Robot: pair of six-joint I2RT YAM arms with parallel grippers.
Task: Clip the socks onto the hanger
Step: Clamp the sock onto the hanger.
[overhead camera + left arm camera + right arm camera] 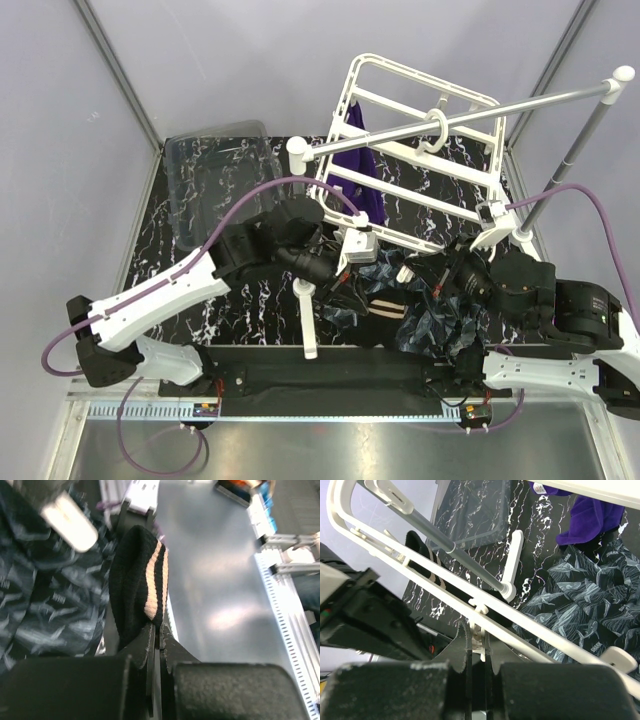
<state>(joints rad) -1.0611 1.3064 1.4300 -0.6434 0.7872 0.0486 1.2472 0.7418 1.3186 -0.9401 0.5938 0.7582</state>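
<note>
Black striped sock (pixel 132 580) in left claw (pixel 159 628)

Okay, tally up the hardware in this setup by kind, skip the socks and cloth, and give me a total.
hands: 2, the left hand and the right hand
hanger: 1
clear bin: 1
grey metal rod: 1
Total: 5

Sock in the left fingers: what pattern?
Black sock with pale peach stripes; best in left wrist view.

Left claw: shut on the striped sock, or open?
Shut on it: the left claw pinches the edge of the black striped sock, no gap between its tips.
</note>
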